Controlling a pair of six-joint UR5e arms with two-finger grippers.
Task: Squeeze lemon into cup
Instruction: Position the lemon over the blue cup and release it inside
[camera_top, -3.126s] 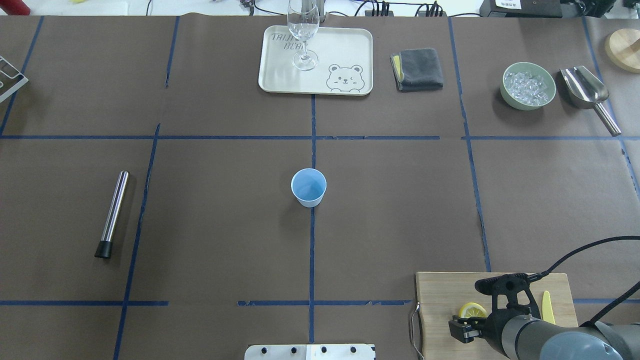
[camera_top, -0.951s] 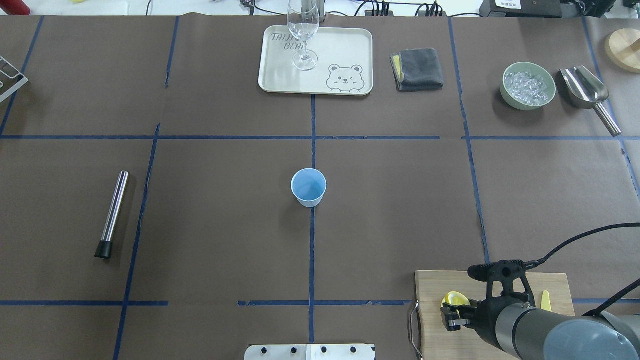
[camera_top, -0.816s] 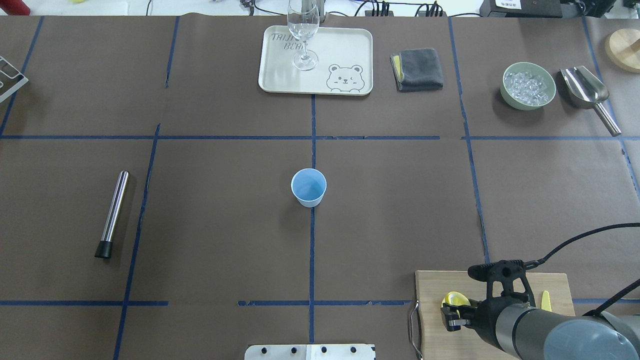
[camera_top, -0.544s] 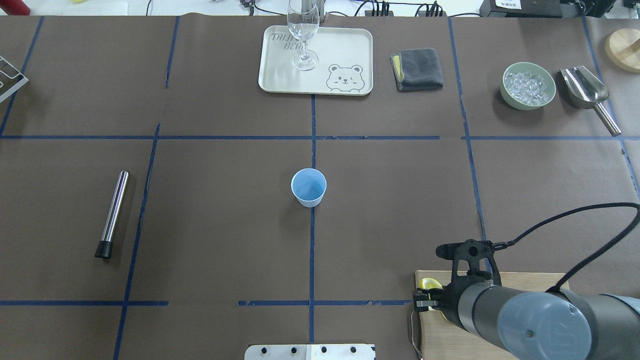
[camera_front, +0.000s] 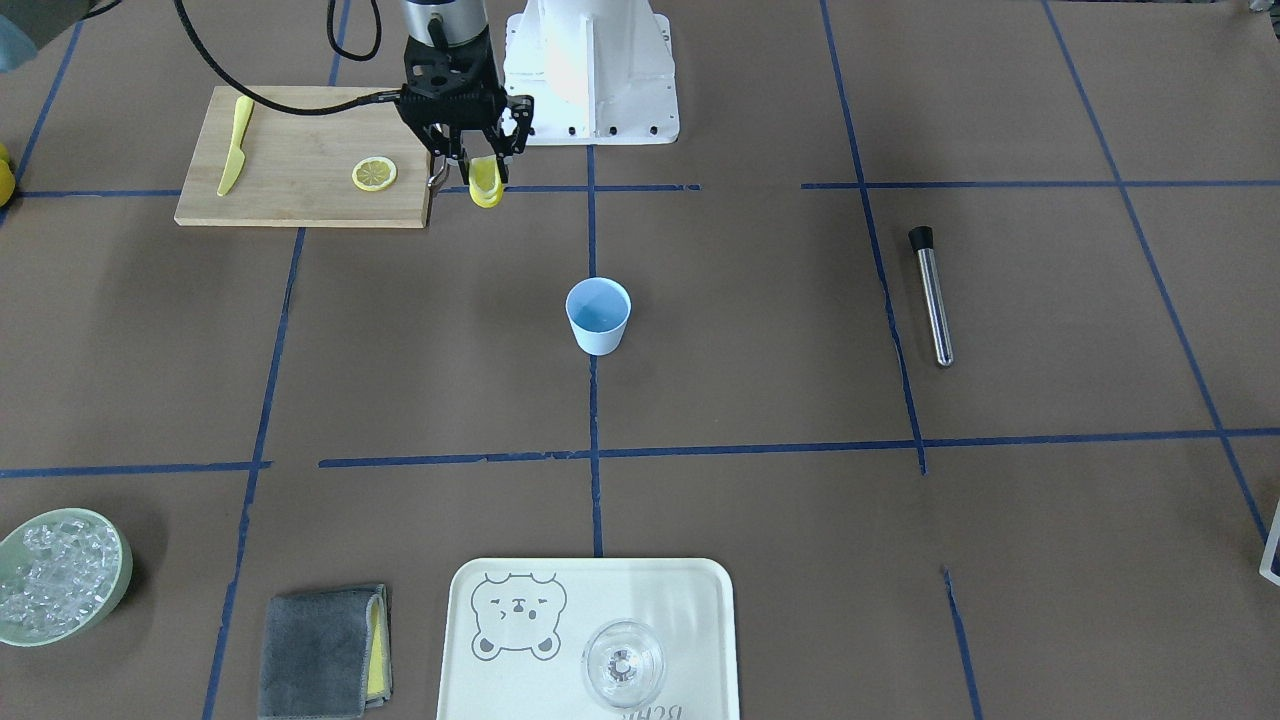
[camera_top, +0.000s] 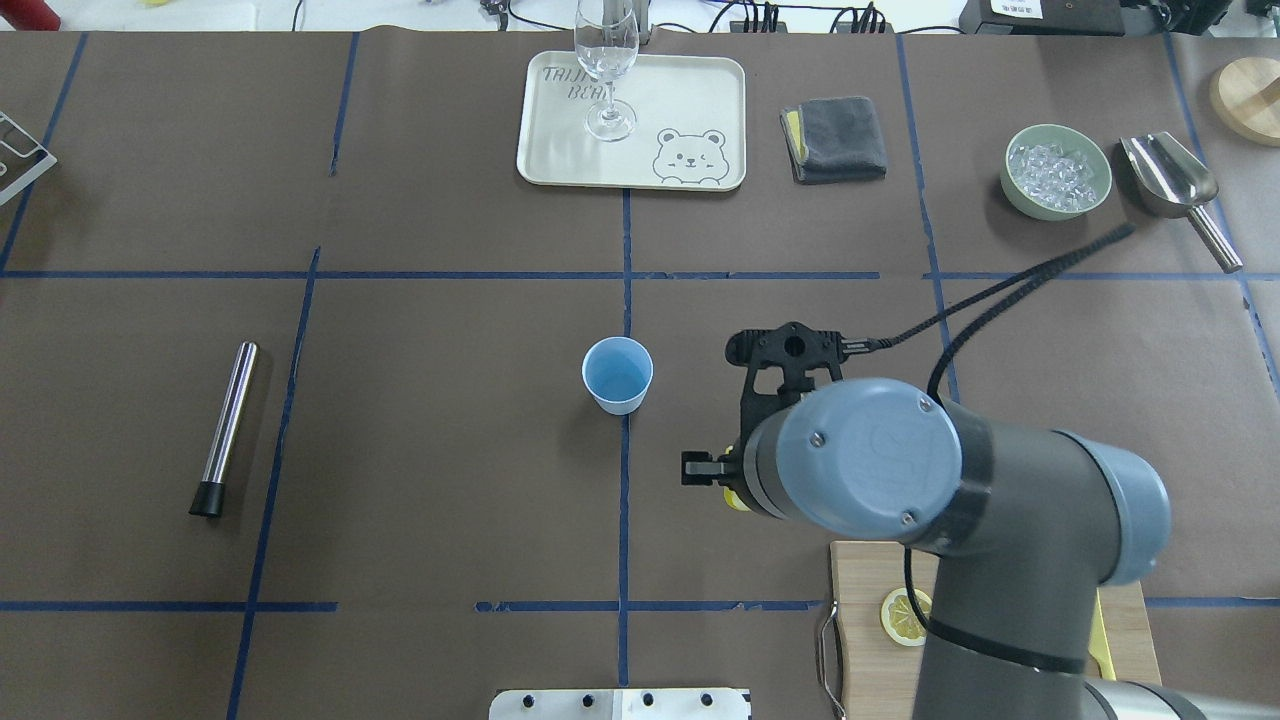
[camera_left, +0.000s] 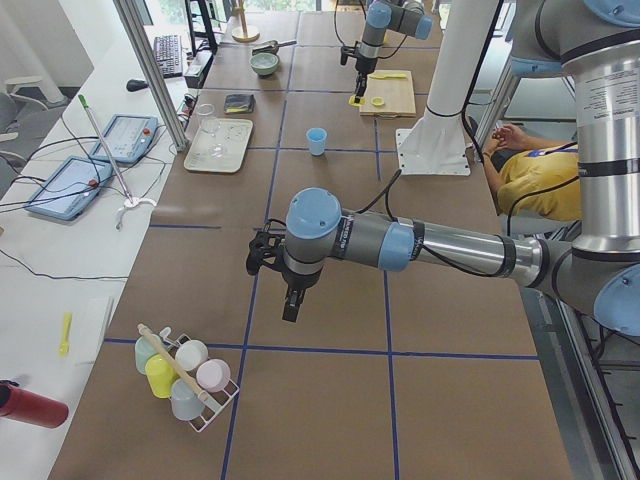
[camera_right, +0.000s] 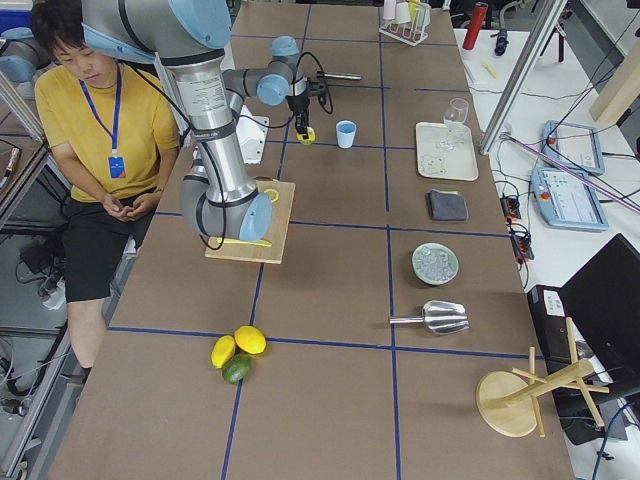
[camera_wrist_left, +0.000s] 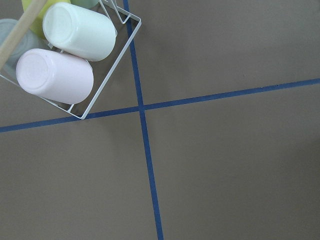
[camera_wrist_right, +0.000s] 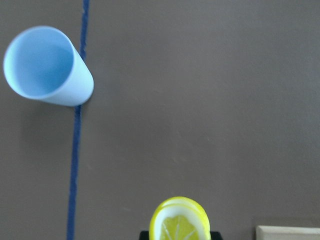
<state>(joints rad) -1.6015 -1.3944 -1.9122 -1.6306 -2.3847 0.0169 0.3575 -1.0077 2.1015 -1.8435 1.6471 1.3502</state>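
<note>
The pale-blue cup (camera_top: 617, 373) stands upright at the table's middle, also in the front view (camera_front: 598, 315) and at the upper left of the right wrist view (camera_wrist_right: 45, 65). My right gripper (camera_front: 484, 168) hangs in the air between the cutting board (camera_front: 290, 195) and the cup, shut on a lemon slice (camera_front: 487, 192). In the right wrist view that slice (camera_wrist_right: 181, 221) shows its cut face, well short of the cup. A second lemon slice (camera_top: 905, 616) lies on the board. My left gripper (camera_left: 290, 303) hovers over bare table far from the cup; I cannot tell whether it is open or shut.
A yellow knife (camera_front: 233, 145) lies on the board. A steel muddler (camera_top: 224, 428) lies at the left. At the far side are a tray (camera_top: 700, 100) with a glass (camera_top: 606, 70), a grey cloth (camera_top: 833, 138), a green ice bowl (camera_top: 1056, 170) and a scoop (camera_top: 1170, 185). A cup rack (camera_wrist_left: 70, 55) sits below my left wrist.
My right gripper has lifted a lemon slice off the cutting board and carried it forward and left toward the cup. A second slice on the board has come into view.
</note>
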